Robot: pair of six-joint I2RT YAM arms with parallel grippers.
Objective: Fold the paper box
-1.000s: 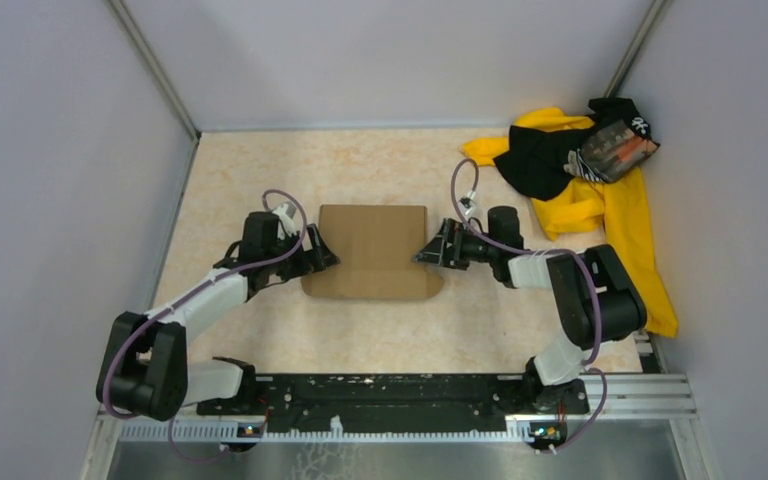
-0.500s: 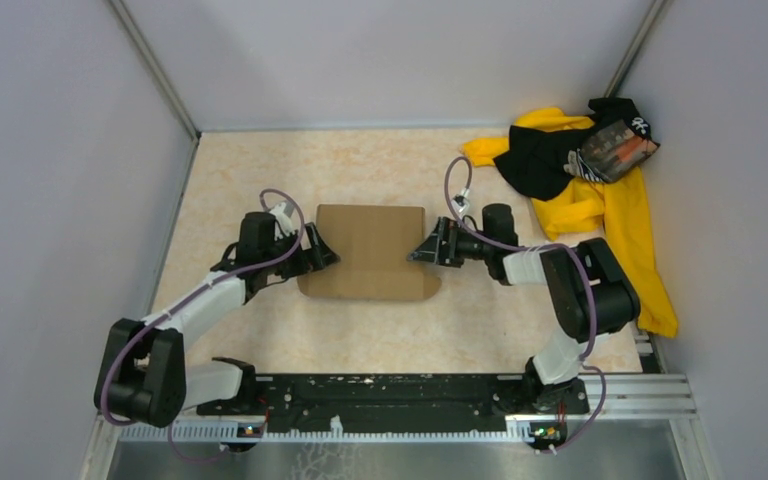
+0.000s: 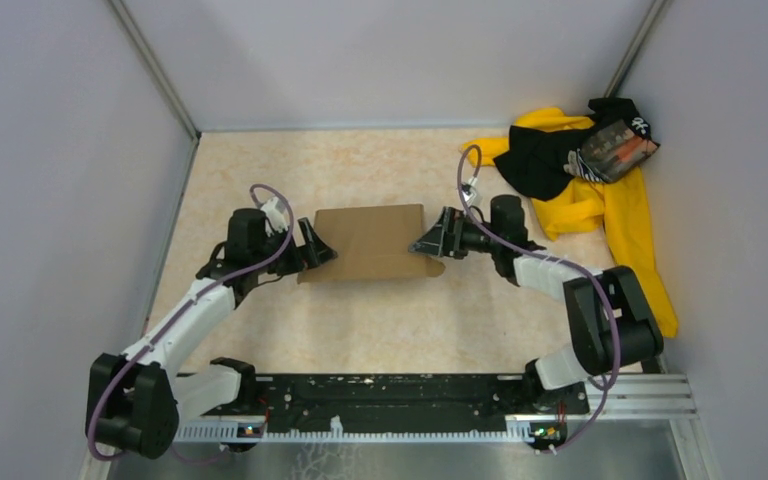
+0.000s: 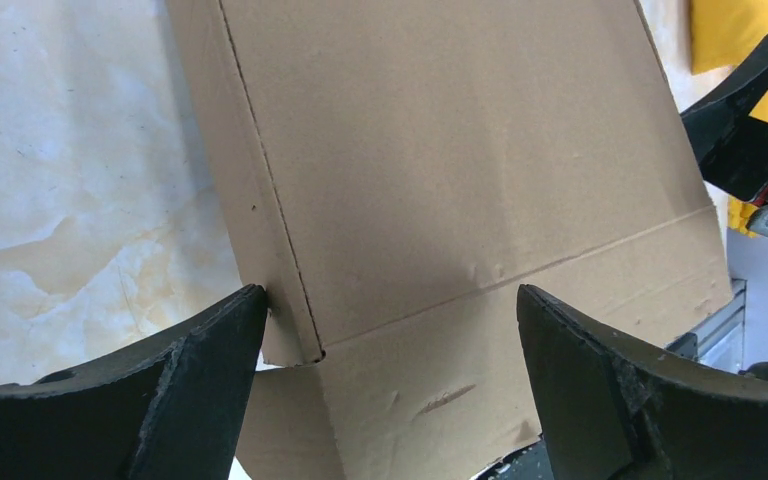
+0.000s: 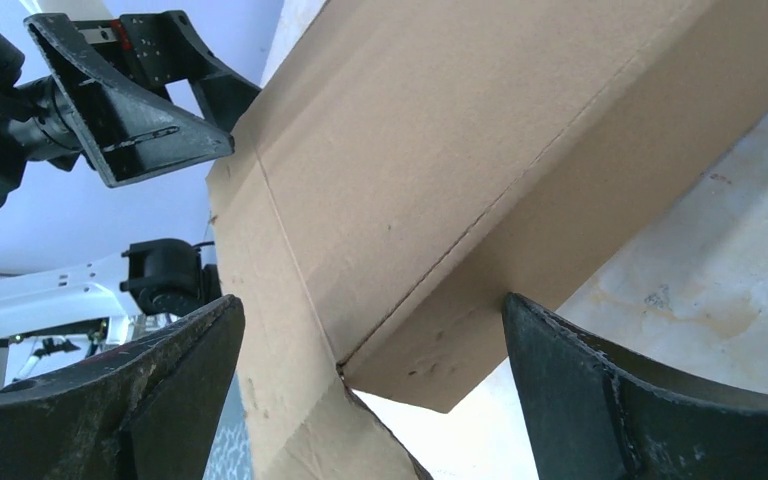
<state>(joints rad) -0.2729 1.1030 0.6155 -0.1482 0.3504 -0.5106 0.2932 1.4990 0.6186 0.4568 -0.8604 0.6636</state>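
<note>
Left arm reaches in from the near-left, and the left gripper (image 3: 318, 246) sits at the left end of the paper box (image 3: 370, 242). Its jaws are spread wide, released, clamping nothing. In the left wrist view the left gripper (image 4: 390, 300) straddles the near-left corner of the box (image 4: 440, 150). One of its fingers (image 4: 200, 390) is just beside the narrow side flap that bends down along a crease; can't tell if it touches. The other finger is off the cardboard surface, with a gap showing.

The box is plain brown cardboard, mid-table between the two grippers, its near side tilted up off the marbled tabletop. A crease runs across its width, with a second panel beyond it.

The right gripper (image 3: 427, 244) is at the right end of the box, jaws also wide apart, released. In the right wrist view the right gripper (image 5: 370, 310) brackets the box (image 5: 440, 150) corner, where a side flap angles down toward the table. One of its fingers (image 5: 580, 390) presses against the flap, no pinch. The left gripper (image 5: 130, 110) shows at the far end.

Far right corner: a yellow-and-black cloth pile (image 3: 610, 210), well apart from the box.
</note>
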